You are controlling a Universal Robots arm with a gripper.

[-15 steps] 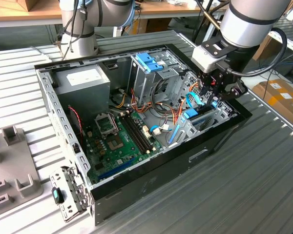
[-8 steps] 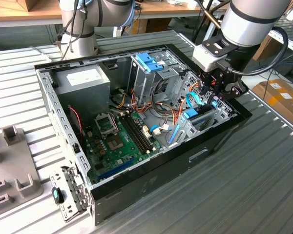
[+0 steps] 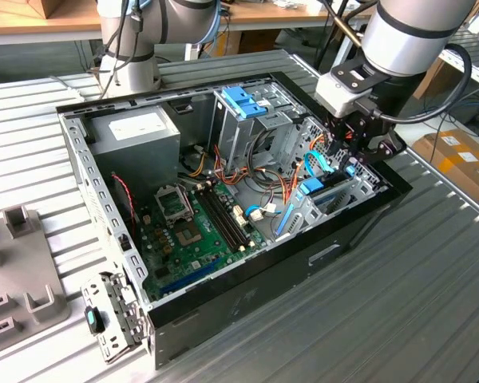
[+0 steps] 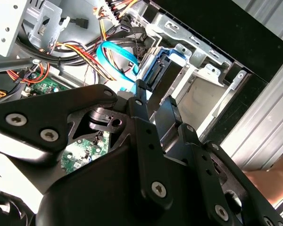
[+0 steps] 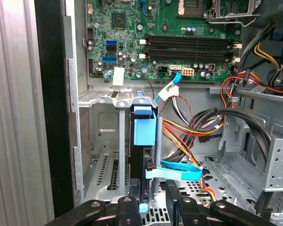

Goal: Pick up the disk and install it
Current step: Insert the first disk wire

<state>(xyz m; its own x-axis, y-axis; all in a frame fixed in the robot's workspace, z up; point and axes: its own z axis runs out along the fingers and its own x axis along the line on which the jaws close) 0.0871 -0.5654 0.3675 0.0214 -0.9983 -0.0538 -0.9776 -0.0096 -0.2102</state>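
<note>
Looking first at the exterior view, I see my gripper (image 3: pixel 353 155) lowered over the corner of the open computer case (image 3: pixel 247 315) at that view's right, directly above the drive bay, where the disk (image 3: pixel 321 190) stands on edge with its blue rails showing among the metal bay walls; the case lies on its side on the ribbed metal table (image 3: pixel 431 295), and the blue bracket (image 3: pixel 243 101) on the tall cage sits well apart, nearer the middle of the case. In the second wrist view, the black jaws reach down beside the disk (image 4: pixel 161 70), whose blue rail end sits inside the bay (image 4: pixel 198 89) next to a light blue ribbon cable (image 4: pixel 115 59); the fingers (image 4: pixel 172 115) lie close against it, but I cannot tell whether they actually clamp it. In the first wrist view, the disk (image 5: pixel 144 141) stands upright in one slot of the bay (image 5: pixel 104 122), its blue tab uppermost, just below the motherboard (image 5: pixel 165 37), with the fingertips (image 5: pixel 129 207) set either side of its lower edge and a narrow gap visible. I judge the pick-up done and the disk largely seated; whether it is fully home remains unclear.
</note>
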